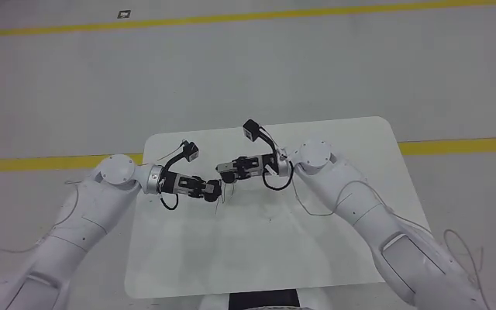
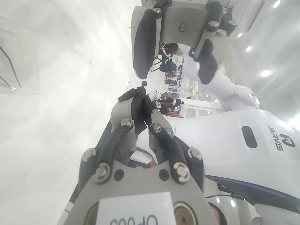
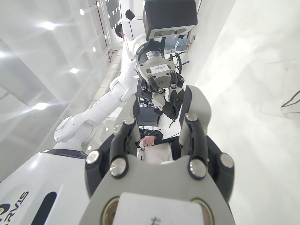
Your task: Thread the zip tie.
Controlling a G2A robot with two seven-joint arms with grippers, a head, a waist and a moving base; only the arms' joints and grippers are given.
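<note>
Black zip tie (image 2: 143, 83): we log it pinched in L gripper (image 2: 138, 97), clamped tight on it, above white table (image 1: 310, 256). R gripper (image 2: 173, 74): we note it spread wide, facing L gripper, just apart.

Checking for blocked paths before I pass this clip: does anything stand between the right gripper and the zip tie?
Nothing visible does. The left gripper is shut on the zip tie, its tip poking out toward the open right gripper, which faces it across a bare gap above the table.
</note>
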